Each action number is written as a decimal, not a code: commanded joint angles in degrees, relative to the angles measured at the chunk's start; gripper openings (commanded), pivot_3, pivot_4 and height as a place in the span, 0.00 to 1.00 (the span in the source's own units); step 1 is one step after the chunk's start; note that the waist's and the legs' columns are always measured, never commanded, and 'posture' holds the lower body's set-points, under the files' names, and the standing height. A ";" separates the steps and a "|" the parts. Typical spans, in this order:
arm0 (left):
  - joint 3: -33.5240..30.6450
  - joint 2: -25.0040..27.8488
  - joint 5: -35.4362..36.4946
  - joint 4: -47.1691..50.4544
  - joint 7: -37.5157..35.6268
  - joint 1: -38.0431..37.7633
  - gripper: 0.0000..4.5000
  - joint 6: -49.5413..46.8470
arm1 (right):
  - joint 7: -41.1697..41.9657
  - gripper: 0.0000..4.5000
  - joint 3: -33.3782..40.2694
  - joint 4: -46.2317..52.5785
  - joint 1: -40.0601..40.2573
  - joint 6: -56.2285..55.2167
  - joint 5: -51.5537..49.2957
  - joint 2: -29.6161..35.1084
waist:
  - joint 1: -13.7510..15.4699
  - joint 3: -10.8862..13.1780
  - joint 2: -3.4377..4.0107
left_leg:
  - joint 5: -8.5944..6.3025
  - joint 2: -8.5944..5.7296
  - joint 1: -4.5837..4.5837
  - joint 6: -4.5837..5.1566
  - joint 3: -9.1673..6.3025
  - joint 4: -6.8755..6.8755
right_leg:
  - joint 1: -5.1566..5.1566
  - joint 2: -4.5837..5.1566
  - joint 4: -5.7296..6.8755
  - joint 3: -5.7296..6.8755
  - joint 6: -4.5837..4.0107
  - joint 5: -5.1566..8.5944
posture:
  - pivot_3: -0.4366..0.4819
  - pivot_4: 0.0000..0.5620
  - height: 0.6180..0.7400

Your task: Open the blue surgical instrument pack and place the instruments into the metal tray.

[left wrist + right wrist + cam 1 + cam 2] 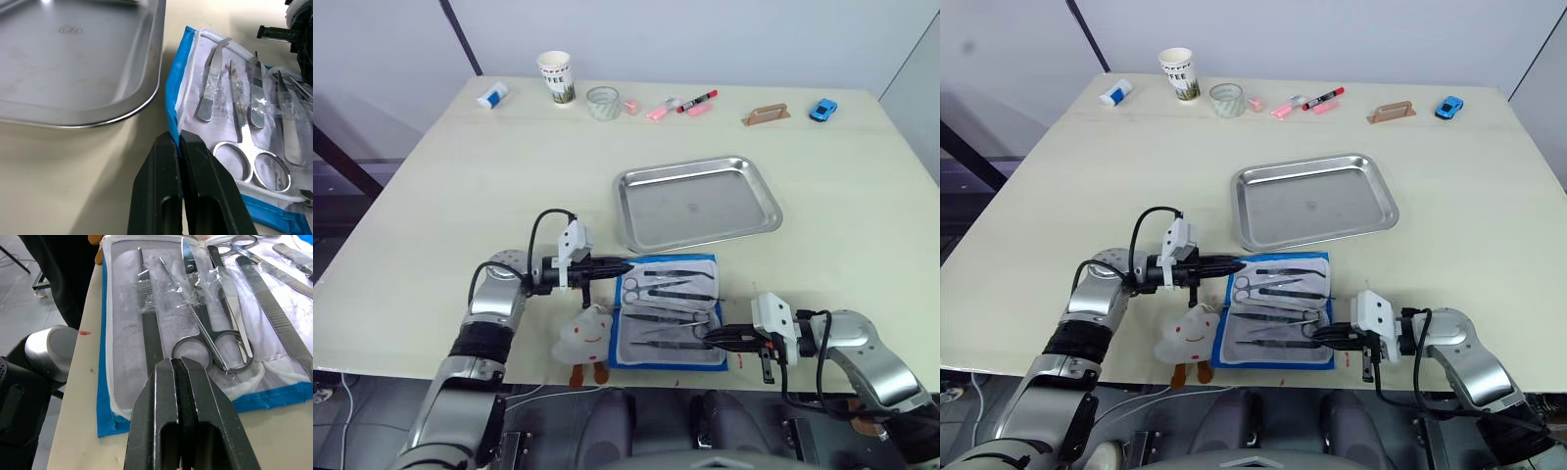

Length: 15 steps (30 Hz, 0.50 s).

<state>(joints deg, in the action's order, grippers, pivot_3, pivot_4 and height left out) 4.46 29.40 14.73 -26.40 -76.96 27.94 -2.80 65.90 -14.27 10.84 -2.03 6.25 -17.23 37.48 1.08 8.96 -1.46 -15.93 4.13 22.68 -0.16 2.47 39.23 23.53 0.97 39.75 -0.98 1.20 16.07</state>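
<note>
The blue surgical instrument pack (656,360) lies open near the table's front edge, its pale lining up. Several instruments (671,287) sit in it under clear straps, among them scissors (247,152) and tweezers (210,93). The metal tray (697,204) stands just beyond the pack, with nothing in it. My left gripper (625,264) is shut, its tip at the pack's far left corner beside the blue edge (173,93). My right gripper (710,336) is shut too, its tip at the pack's near right side, by the rings of a second pair of scissors (215,340).
A white plush toy (584,333) lies against the pack's left side, below my left gripper. Along the far edge stand a paper cup (555,76), a glass (602,102), pink and red markers (680,105), a brown handle (765,115) and a blue toy car (822,109).
</note>
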 commanded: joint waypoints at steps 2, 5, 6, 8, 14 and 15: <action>2.51 -2.51 -0.36 0.94 -1.08 0.67 0.00 0.69 | 0.22 0.01 1.52 1.01 1.29 0.52 0.41 2.46 | 0.04 0.00 -0.01 | 0.00 -0.03 0.02 0.00 -0.01 0.02 | -0.01 0.00 -0.01 -0.04 0.01 0.00 | 0.48 0.27 0.88; 2.68 -3.15 -0.41 1.21 -1.00 0.61 0.00 0.52 | 0.24 0.01 2.30 1.90 1.54 0.99 -0.38 3.40 | 0.03 0.00 -0.01 | 0.00 -0.05 0.04 0.00 -0.02 0.04 | -0.02 0.00 -0.01 -0.06 0.02 -0.01 | 0.48 0.27 0.88; 2.80 -3.34 -0.45 1.36 -0.96 0.62 0.00 0.46 | 0.35 0.01 2.71 2.40 1.69 1.25 -0.74 3.84 | 0.02 0.00 -0.01 | 0.00 -0.05 0.04 0.00 -0.02 0.04 | -0.02 0.00 -0.01 -0.05 0.02 -0.01 | 0.48 0.27 0.88; 2.91 -3.69 -0.54 1.47 -0.88 0.67 0.00 0.38 | 0.46 0.01 3.35 3.15 1.92 1.74 -1.34 4.51 | -0.02 0.00 -0.01 | 0.00 -0.05 0.04 0.00 -0.04 0.04 | -0.02 0.00 -0.01 -0.05 0.02 -0.01 | 0.48 0.27 0.88; 3.00 -4.14 -1.12 0.73 -0.36 1.06 0.00 0.62 | 0.25 0.01 3.84 2.39 2.26 1.37 -1.28 5.09 | -0.09 0.00 -0.01 | 0.00 -0.05 0.04 0.00 -0.07 0.05 | -0.02 -0.01 0.00 -0.04 0.02 -0.01 | 0.48 0.27 0.88; 2.94 -4.10 -1.27 0.55 -0.13 1.13 0.00 0.55 | 0.25 0.01 3.79 2.04 2.29 1.16 -1.14 5.00 | -0.08 0.00 -0.01 | 0.00 -0.05 0.04 0.00 -0.07 0.05 | -0.02 -0.01 0.00 -0.03 0.02 -0.01 | 0.48 0.27 0.88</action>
<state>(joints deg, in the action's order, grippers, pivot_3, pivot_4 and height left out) 5.83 26.02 13.81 -26.44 -76.88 28.75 -2.49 66.38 -11.66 12.88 -0.28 7.56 -18.52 42.09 1.00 8.96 -1.46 -15.93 4.08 22.72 -0.16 2.40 39.27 23.52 0.96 39.75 -1.01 1.22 16.07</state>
